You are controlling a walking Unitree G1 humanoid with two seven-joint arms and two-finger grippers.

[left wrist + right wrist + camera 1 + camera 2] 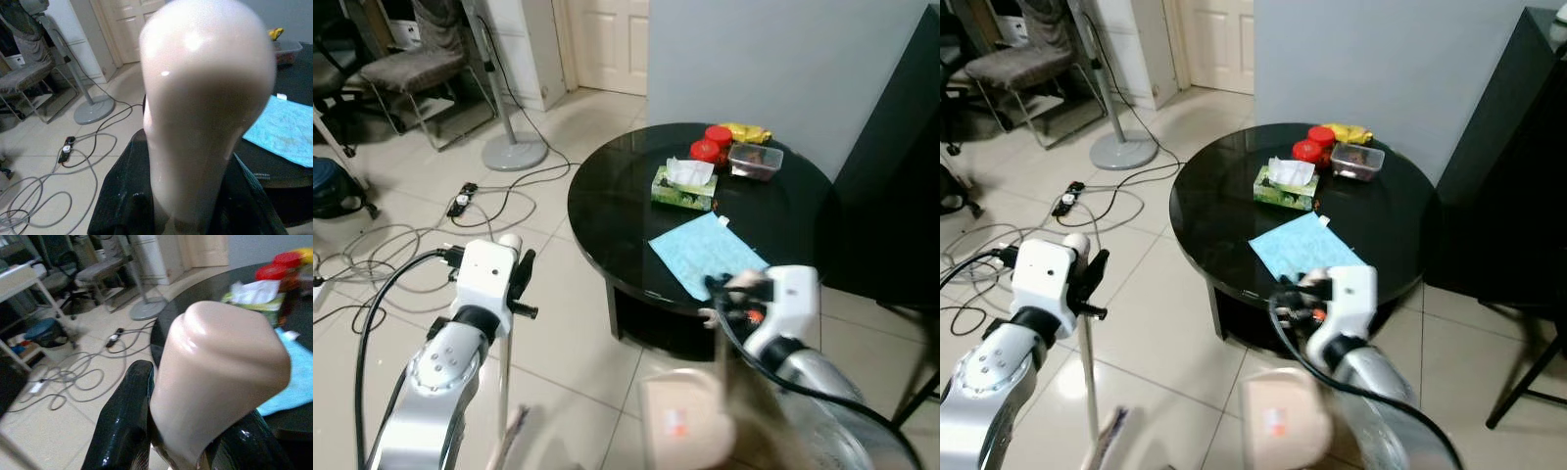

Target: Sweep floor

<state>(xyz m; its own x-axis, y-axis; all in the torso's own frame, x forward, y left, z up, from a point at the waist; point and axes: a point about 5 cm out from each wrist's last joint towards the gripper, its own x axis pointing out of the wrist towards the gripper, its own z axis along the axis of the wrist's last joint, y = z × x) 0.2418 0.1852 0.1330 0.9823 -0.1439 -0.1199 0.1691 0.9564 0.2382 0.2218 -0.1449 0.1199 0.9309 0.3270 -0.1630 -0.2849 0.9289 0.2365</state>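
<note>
A round black table (617, 211) with a tissue box (683, 188) stands ahead; cables (391, 245) lie on tiled floor (568, 323). Left gripper (195, 215) clamps a broom handle (205, 98); right gripper (190, 450) clamps a beige handle (220, 367).

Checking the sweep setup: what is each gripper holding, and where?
Left gripper clamps the broom handle's rounded top; right gripper clamps the dustpan handle's flat beige end.

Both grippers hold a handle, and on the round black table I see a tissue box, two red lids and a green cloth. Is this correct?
Not quite: the cloth is light blue, as the left eye view shows. The rest holds: the left gripper and right gripper each grip a handle, and the tissue box and red lids sit on the table.
</note>
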